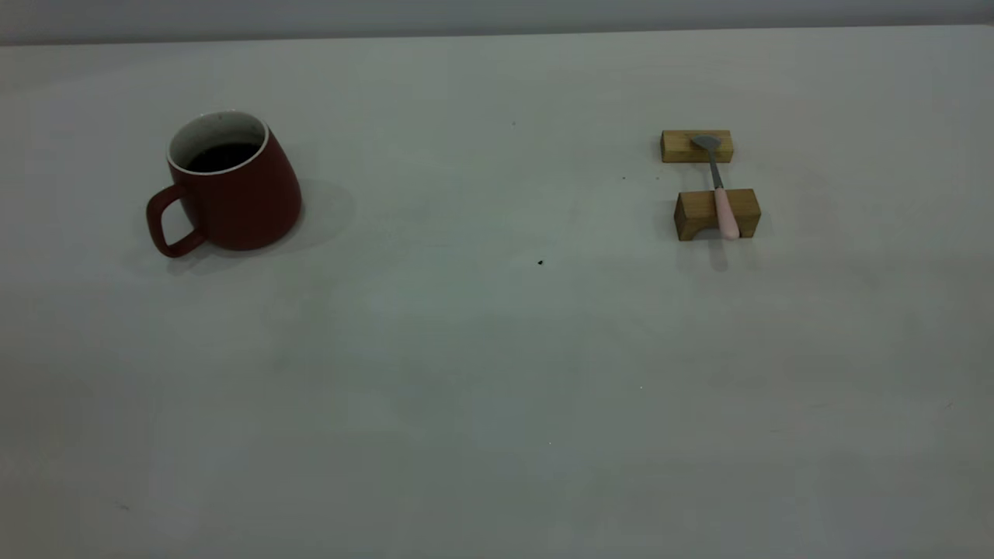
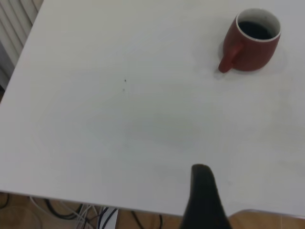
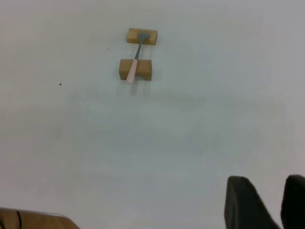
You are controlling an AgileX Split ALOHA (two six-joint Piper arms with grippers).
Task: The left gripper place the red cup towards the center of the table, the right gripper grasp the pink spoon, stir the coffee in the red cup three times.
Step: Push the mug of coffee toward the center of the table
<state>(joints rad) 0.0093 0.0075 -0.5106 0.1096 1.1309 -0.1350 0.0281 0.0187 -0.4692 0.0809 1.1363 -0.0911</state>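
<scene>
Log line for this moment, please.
red cup: table left, untouched | pink spoon: on two wooden blocks | left gripper, right gripper: away

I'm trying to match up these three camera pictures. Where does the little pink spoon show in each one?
Exterior view: the pink spoon lies at right, bridging two wooden blocks.
Left wrist view: not in it; only the red cup shows.
Right wrist view: the spoon lies across the same blocks.
Shared landmark: the blocks.

pink spoon [image 3: 134, 67] across two wooden blocks [image 3: 136, 69]
</scene>
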